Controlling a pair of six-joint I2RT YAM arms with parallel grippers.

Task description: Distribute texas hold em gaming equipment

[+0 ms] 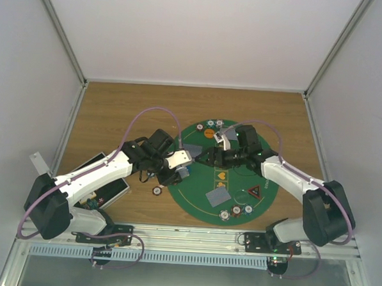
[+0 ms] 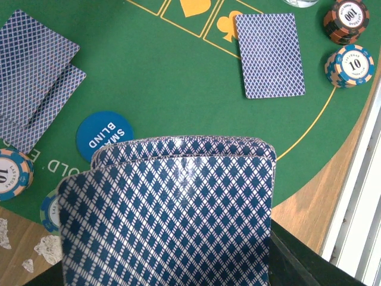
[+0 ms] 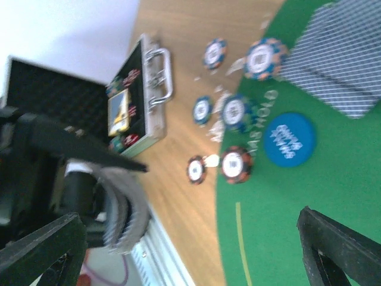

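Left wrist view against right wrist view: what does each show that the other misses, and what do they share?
Only the left wrist: a single face-down card by the printed club, and two chip stacks at the mat's edge. Only the right wrist: the open case on the wood, and the right jaws standing wide. Both: the blue disc, the overlapping cards beside it, the green mat, and the fanned deck in the left jaws.
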